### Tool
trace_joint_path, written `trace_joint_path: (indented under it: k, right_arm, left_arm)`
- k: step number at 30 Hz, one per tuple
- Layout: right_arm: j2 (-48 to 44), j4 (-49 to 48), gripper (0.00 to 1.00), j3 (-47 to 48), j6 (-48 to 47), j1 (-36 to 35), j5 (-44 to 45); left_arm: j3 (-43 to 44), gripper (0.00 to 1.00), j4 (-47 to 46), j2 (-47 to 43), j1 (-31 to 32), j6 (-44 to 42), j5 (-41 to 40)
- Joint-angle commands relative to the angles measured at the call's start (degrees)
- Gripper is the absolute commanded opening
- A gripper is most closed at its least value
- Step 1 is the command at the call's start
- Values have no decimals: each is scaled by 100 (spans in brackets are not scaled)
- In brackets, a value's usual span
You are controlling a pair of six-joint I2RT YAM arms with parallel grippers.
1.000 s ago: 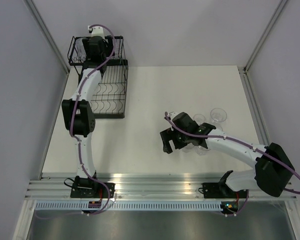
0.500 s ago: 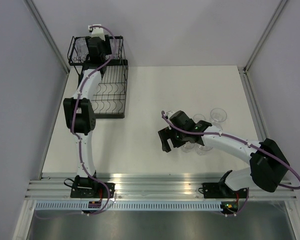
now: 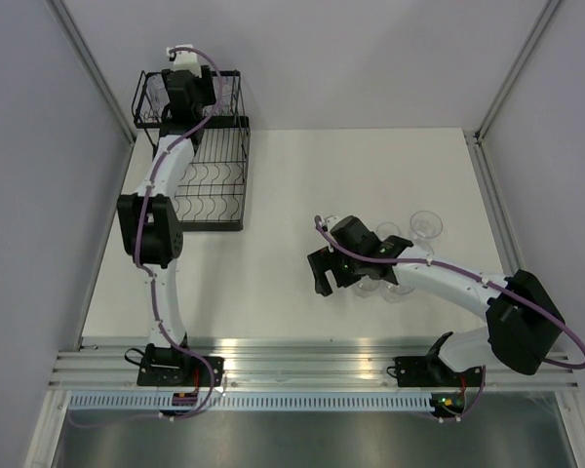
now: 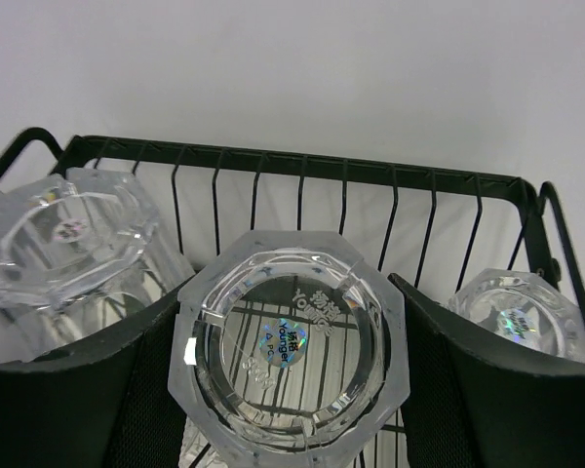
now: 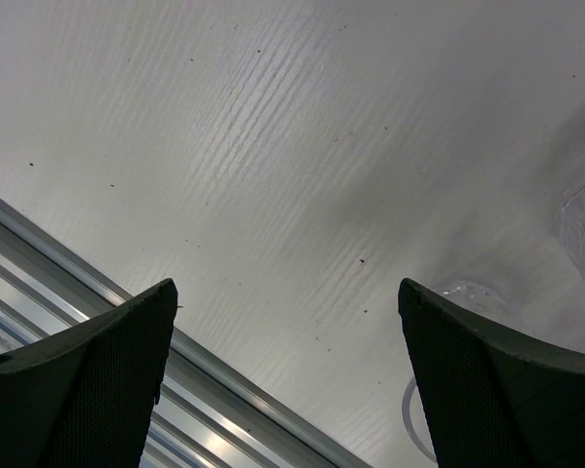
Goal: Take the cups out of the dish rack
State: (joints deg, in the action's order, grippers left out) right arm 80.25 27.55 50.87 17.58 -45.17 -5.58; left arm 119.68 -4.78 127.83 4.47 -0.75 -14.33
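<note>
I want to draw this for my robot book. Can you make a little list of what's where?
left gripper: closed on the middle cup in the dish rack
rack cups in wrist view: three
right gripper: open, empty, above the table
table cups: several near the right gripper, some hidden under its arm

The base of the middle cup (image 4: pixel 292 363) carries a small holographic sticker (image 4: pixel 289 342) reading "Yongler". Raised characters moulded just above it are too faint to read. Stickers on the left cup (image 4: pixel 73 244) and right cup (image 4: pixel 522 317) are illegible.
</note>
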Motion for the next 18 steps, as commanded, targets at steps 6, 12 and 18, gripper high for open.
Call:
trace_joint_path:
  k: [6,12,18]
  right_arm:
    - [-299,-680,98,-192,210,-18,-57]
    - [-894,-1119,98,-323,386,-19,75]
    - [-2186,-2925,98,-894,877,-18,-467]
  left_arm:
    - [-286,2,-419,-1803,10,155,-35]
    - [-1234,2,-480,-2884,343,443,-210]
    - [-4101,2,-1074,-5020,1098,2218,630]
